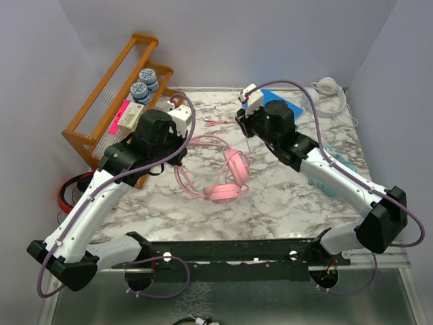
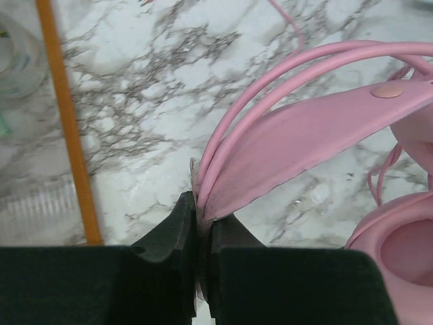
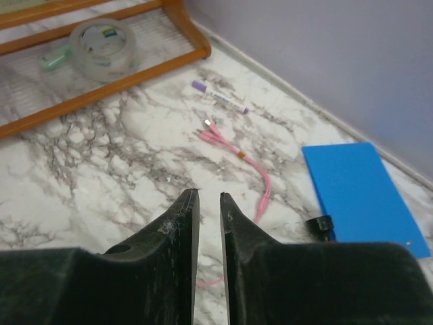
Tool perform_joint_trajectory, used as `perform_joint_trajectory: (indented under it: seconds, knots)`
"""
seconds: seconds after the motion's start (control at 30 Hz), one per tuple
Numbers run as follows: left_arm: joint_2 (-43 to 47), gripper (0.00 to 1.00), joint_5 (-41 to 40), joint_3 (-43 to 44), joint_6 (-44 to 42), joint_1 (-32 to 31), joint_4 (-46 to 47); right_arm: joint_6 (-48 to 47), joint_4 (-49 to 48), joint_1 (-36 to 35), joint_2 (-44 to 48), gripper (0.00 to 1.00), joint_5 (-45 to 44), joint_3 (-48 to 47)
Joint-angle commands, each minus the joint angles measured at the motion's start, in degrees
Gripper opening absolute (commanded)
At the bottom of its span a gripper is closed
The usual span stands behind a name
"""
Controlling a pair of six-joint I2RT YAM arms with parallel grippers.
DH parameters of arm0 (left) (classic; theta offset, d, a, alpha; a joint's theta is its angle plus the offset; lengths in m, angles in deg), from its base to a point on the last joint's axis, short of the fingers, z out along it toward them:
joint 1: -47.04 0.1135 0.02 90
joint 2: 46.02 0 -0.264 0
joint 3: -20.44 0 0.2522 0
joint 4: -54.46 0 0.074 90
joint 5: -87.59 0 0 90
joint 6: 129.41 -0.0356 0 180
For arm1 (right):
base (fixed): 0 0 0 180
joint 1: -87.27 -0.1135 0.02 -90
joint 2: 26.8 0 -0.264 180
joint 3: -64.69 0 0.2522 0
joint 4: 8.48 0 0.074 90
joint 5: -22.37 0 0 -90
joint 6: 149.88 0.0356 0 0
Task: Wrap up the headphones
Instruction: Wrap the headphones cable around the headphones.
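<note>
The pink headphones (image 1: 230, 175) hang from my left gripper above the middle of the marble table, ear cups together and headband (image 1: 205, 141) arching to the left. My left gripper (image 2: 203, 211) is shut on the edge of that pink headband (image 2: 304, 135), with an ear cup (image 2: 399, 240) at its right. The pink cable (image 3: 262, 177) trails over the table to its plug ends (image 3: 206, 128). My right gripper (image 3: 210, 196) hovers above the cable, its jaws a narrow gap apart with nothing between them. A white pair (image 1: 328, 88) sits at the back right. A teal pair (image 1: 336, 169) shows partly under the right arm.
A wooden rack (image 1: 115, 95) stands at the back left, holding a tape roll (image 3: 103, 40). A purple marker (image 3: 220, 100) and a blue pad (image 3: 362, 196) lie near the back wall. A red-and-black pair (image 1: 67, 193) rests off the table's left edge.
</note>
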Motion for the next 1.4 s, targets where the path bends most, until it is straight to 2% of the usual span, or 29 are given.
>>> perform_joint_trajectory:
  seconds: [0.0, 0.17, 0.37, 0.5, 0.57, 0.7, 0.8, 0.93, 1.23, 1.37]
  knots:
    - [-1.09, 0.0, 14.0, 7.96, 7.01, -0.3, -0.57, 6.6, -2.64, 2.41, -0.25, 0.25, 8.07, 4.23]
    - [-7.4, 0.0, 21.62, 15.07, 9.8, -0.21, -7.56, 10.83, -5.03, 5.69, 3.18, 0.26, 9.95, 9.87]
    - [-10.76, 0.0, 28.82, 17.46, 11.25, 0.59, -8.13, 18.02, -5.39, 11.99, 8.35, 0.3, 9.75, 16.03]
    - [-12.4, 0.0, 35.29, 17.2, 12.11, 1.98, -7.49, 23.36, -5.59, 17.93, 11.0, 0.39, 11.77, 19.52]
    - [-12.96, 0.0, 37.83, 16.58, 12.8, 2.44, -6.9, 26.15, -6.65, 21.78, 11.91, 0.46, 14.99, 21.5]
    - [-13.66, 0.0, 40.89, 16.01, 13.57, 4.0, -6.21, 32.83, -9.32, 28.68, 13.03, 0.53, 22.85, 25.39]
    - [-13.94, 0.0, 42.89, 16.02, 14.53, 6.01, -5.36, 36.55, -14.86, 31.1, 14.87, 0.6, 29.26, 30.7]
    - [-13.95, 0.0, 46.78, 16.24, 17.89, 10.63, -2.84, 39.06, -24.25, 31.19, 18.8, 0.72, 32.42, 39.77]
    - [-12.21, 0.0, 51.4, 15.24, 27.51, 14.92, 6.57, 40.43, -47.69, 31.16, 20.86, 0.81, 41.49, 54.37]
    - [-11.77, 0.0, 52.15, 15.89, 31.87, 15.17, 10.66, 43.51, -64.44, 31.13, 16.14, 0.85, 49.01, 57.84]
